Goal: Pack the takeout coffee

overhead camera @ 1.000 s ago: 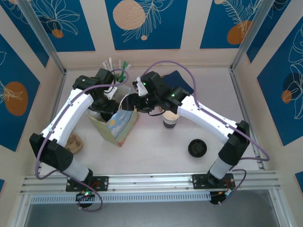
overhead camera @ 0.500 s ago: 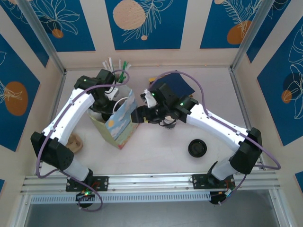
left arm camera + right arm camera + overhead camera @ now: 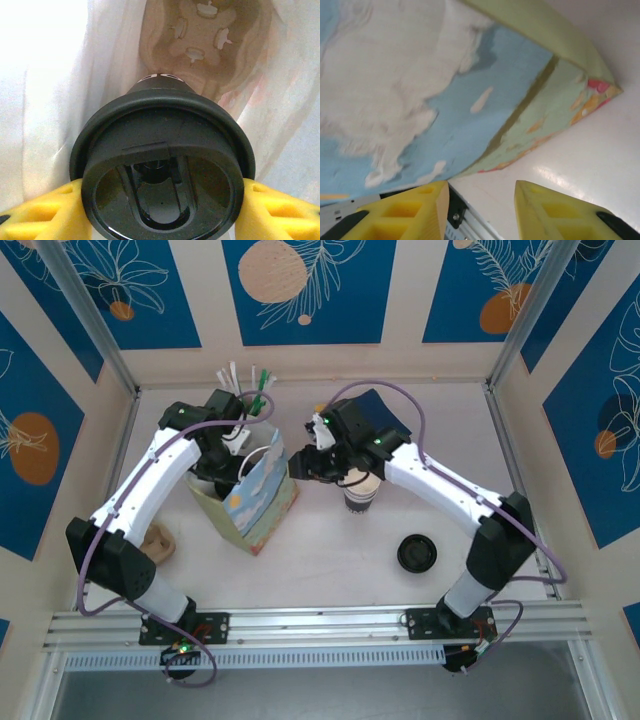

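The takeout coffee point(image 3: 162, 150), a cup under a round black lid, hangs inside the paper bag point(image 3: 257, 506), whose white inner walls point(image 3: 55, 100) surround it. My left gripper point(image 3: 160, 200) is shut on it, one yellow finger point(image 3: 45, 212) at each side of the lid. From above, the left gripper point(image 3: 225, 455) reaches down into the bag's mouth and hides the cup. A brown cardboard carrier point(image 3: 205, 35) lies at the bag's bottom below the cup. My right gripper point(image 3: 300, 466) hovers open beside the bag's right side point(image 3: 420, 100), with nothing between its fingers point(image 3: 415, 210).
A lidless striped paper cup point(image 3: 360, 492) stands just right of the right gripper. A loose black lid point(image 3: 416, 553) lies near the front right. A brown cardboard piece point(image 3: 157, 541) sits at the left, stirrers point(image 3: 245, 383) at the back, a dark blue flat item point(image 3: 382, 412) behind the right arm.
My right gripper has come away from the bag's rim to its right side, and its jaws have narrowed. The left arm has stayed in the bag with the cup.
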